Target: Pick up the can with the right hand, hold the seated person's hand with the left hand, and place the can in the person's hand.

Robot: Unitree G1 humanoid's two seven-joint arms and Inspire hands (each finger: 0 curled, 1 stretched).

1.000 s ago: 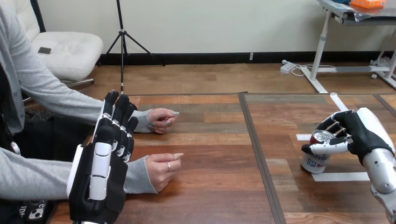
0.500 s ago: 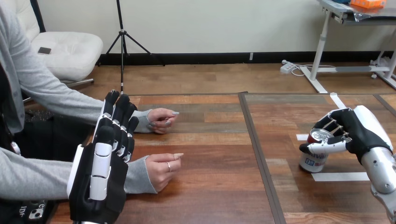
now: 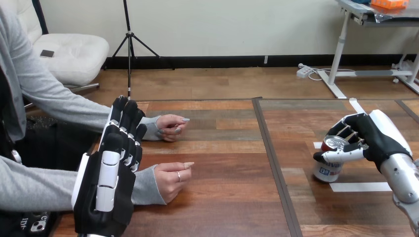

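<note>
A silver and blue can (image 3: 329,162) stands at the table's right, a little tilted. My right hand (image 3: 368,138) is shut on it, thumb across its front and fingers behind its top. My left hand (image 3: 111,170) is raised at the lower left with its fingers straight, its thumb side to the camera, held over the sleeve of the person's near hand (image 3: 173,180). That near hand rests loosely curled on the table. The person's far hand (image 3: 170,127) lies curled on the table behind my left hand's fingertips.
Strips of white tape (image 3: 359,186) lie on the table (image 3: 227,197) beside the can. A dark seam (image 3: 274,163) runs down the tabletop between the can and the person's hands.
My right hand has carried the can a little leftward across the table. My left hand and the person's hands have stayed where they were.
</note>
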